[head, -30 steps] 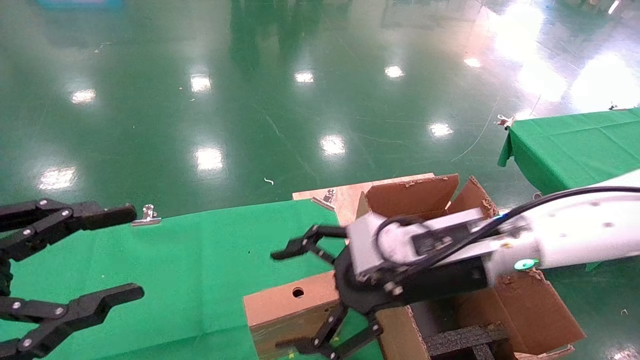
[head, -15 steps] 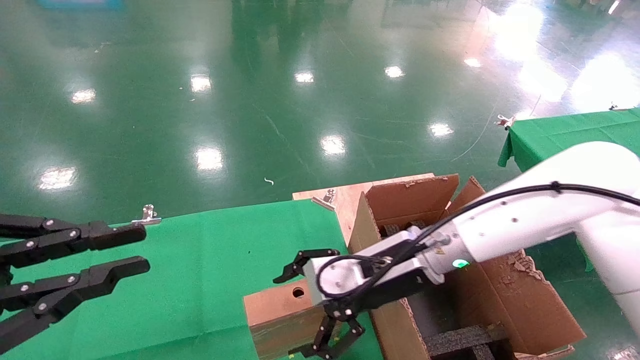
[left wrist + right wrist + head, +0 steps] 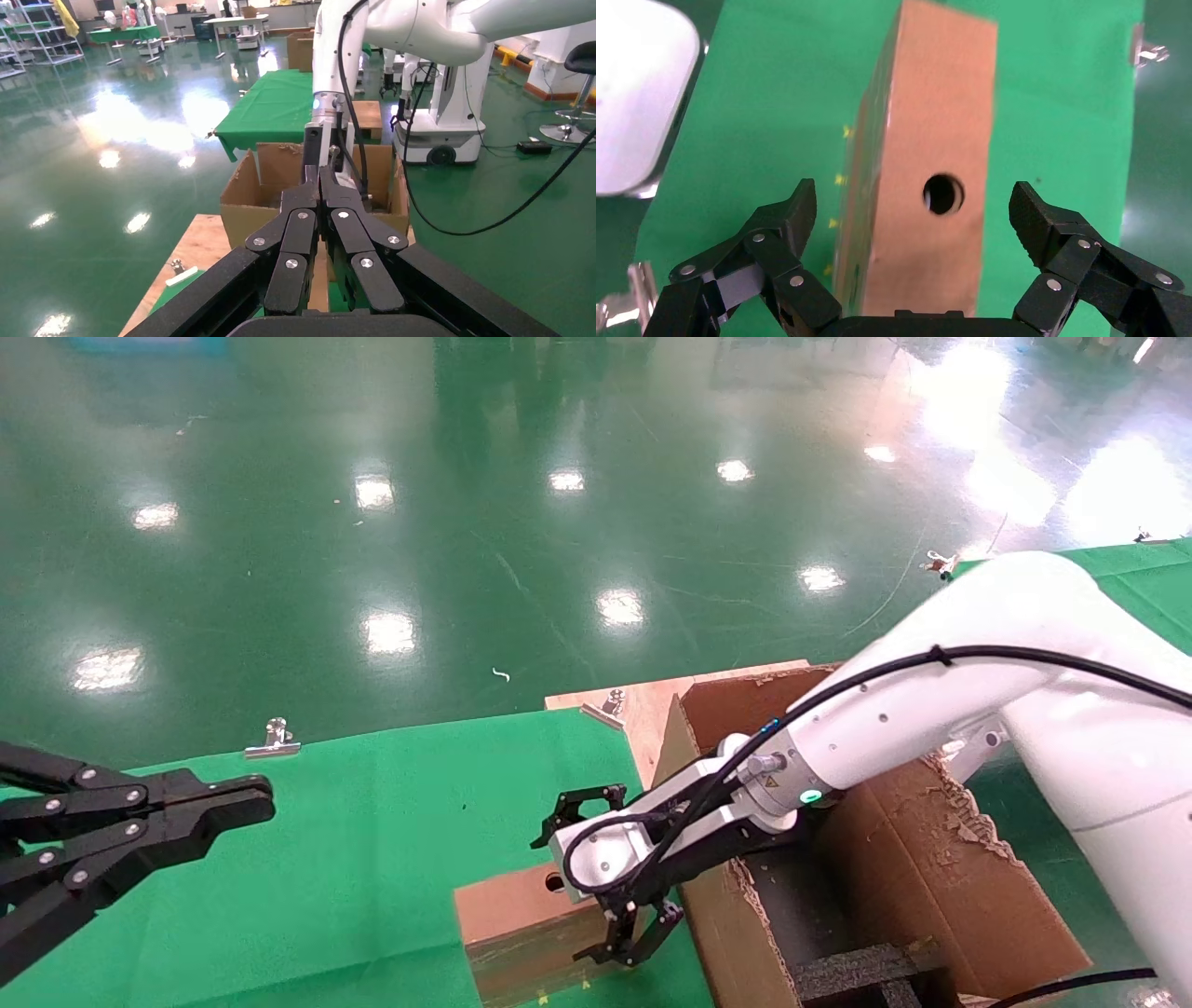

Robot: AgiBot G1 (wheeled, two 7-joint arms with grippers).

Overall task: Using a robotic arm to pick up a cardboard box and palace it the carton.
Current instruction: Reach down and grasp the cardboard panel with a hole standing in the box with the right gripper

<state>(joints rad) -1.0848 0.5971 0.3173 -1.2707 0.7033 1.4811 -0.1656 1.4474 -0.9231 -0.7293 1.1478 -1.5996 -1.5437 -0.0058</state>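
Right gripper, fingers spread, straddles the cardboard box beside the carton; left gripper pressed together, well apart.

A table covered with a green cloth carries the cardboard box near its right edge. 2 metal clips grip the cloth at the far edge.

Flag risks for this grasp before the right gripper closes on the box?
1. The right gripper is open astride the box, fingers clear of both sides; uneven closing could tip or twist the upright box.
2. The box stands right beside the carton wall; a lift could snag its torn edge.
3. The left gripper idles nearby, shut.
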